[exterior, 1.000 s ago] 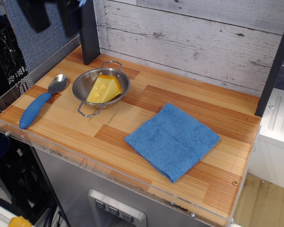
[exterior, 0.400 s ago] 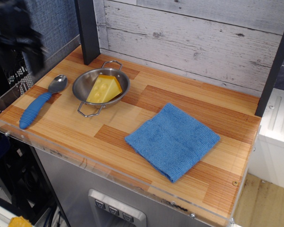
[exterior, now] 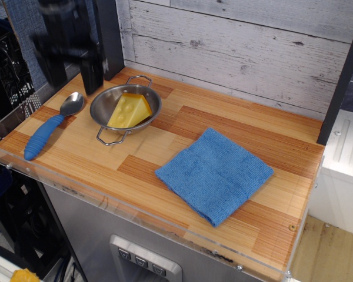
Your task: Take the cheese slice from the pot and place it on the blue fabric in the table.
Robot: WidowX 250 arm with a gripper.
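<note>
The yellow cheese slice (exterior: 129,110) lies in the small steel pot (exterior: 99,106) at the back left of the wooden table (exterior: 106,158). Its holed face points up. The blue fabric (exterior: 215,173) lies flat right of the middle, apart from the pot. My gripper (exterior: 73,76) is a dark, motion-blurred shape at the upper left. It hangs above the table's back left corner, just left of the pot. Its two fingers stand apart and hold nothing.
A blue-handled metal spoon (exterior: 44,136) lies left of the pot. A black post (exterior: 109,35) stands behind the pot against the white plank wall. A clear acrylic rim (exterior: 135,208) runs along the table's front and left edges.
The gripper swung out to the far left, then came back right and lower, beside the pot. The cheese, pot, cloth and spoon have not moved.
</note>
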